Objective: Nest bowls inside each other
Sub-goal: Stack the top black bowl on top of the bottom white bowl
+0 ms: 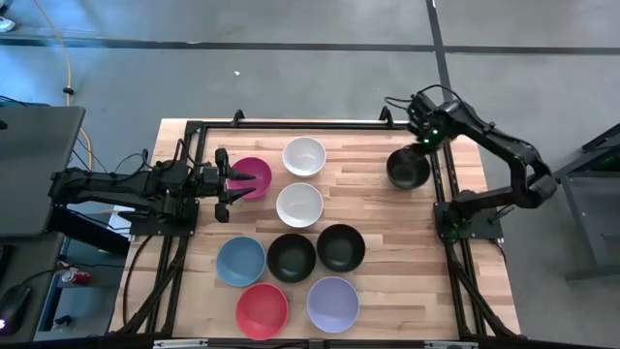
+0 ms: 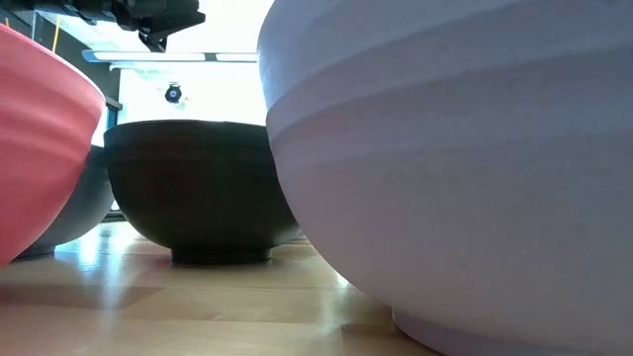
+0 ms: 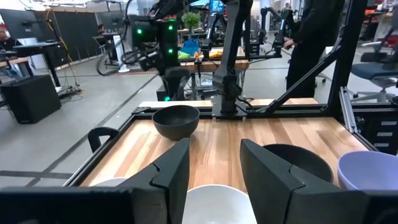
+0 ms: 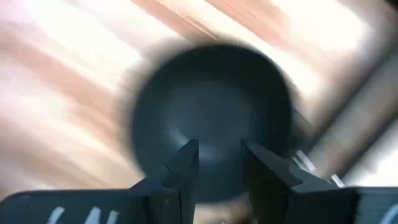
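The wooden table [image 1: 387, 223] carries nine equal bowls, none yet nested. Seven sit in a loose cluster at centre: two white bowls [image 1: 303, 156] one behind the other, a blue bowl [image 1: 240, 261], two black bowls [image 1: 292, 257] side by side, and nearest the front edge a red bowl [image 1: 262, 310] beside a lavender bowl [image 1: 333, 304]. Well apart, by the far right corner, stands a lone black bowl [image 1: 408, 169]. The right end effector [image 4: 219, 163] hangs directly above it, fingers parted and holding nothing — the gap looks down into the bowl's hollow. The left end effector [image 1: 235, 183] reaches in from the left side with its fingers part open high above the magenta bowl [image 1: 254, 176], also empty. These bowls look light, rigid and smooth — probably slippery plastic, likely to skate if nudged. The sensible hold is a pinch across the rim wall, one finger inside and one outside.
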Tool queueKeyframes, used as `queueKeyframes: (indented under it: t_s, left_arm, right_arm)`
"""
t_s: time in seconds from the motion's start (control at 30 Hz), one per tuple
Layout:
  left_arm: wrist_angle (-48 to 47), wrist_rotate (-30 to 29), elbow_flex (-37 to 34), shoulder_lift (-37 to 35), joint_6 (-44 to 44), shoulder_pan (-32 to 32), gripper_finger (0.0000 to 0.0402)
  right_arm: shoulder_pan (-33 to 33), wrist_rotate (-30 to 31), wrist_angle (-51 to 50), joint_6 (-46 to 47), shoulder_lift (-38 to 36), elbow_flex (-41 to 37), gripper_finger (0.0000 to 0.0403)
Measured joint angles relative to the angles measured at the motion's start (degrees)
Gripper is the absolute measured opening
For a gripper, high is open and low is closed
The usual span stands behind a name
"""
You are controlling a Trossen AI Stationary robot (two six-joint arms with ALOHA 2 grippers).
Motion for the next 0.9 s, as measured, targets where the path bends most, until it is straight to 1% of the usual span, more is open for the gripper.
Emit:
queueKeyframes:
  t_s: [0.07,0.1,0.17,0.27,0.37,0.43,0.5,0.67,0.8,0.9]
  left_arm:
    - [0.0,0.0,0.0,0.0,-0.5,0.0,0.0131]
    - [0.0,0.0,0.0,0.0,-0.7,0.0,0.0131]
    - [-0.1,0.0,0.0,0.0,-1.1,0.0,0.0131]
    - [-0.7,0.0,0.0,0.0,-2.0,0.0,0.0131]
    - [-1.3,0.0,0.0,0.0,-2.3,0.0,0.0131]
    - [-1.5,0.0,0.0,0.0,-2.3,0.0,0.0131]
    - [-1.5,0.0,0.0,0.0,-2.3,0.0,0.0131]
    - [-1.5,0.0,0.0,0.0,-2.9,0.0,0.0131]
    - [-1.4,-0.1,0.0,0.0,-3.4,0.0,0.0131]
    - [-1.4,-0.2,0.0,0.0,-3.4,0.0,0.0131]
  right_arm:
    - [2.3,-1.6,5.7,-3.6,0.0,0.0,0.011]
    - [3.2,-1.1,7.8,-5.7,0.1,0.0,0.011]
    - [4.5,1.7,10.1,-10.1,0.2,0.0,0.011]
    - [4.7,4.4,11.2,-15.3,0.9,0.1,0.011]
    - [3.4,5.3,9.1,-18.8,2.8,0.1,0.011]
    - [2.4,5.7,7.4,-20.1,4.7,0.1,0.011]
    - [1.4,7.5,6.3,-20.6,7.0,0.1,0.011]
    - [-1.0,10.3,6.3,-20.7,11.8,0.0,0.011]
    - [-2.6,14.6,6.3,-20.7,14.4,0.0,0.011]
    - [-3.9,14.9,7.0,-20.8,15.6,0.0,0.011]
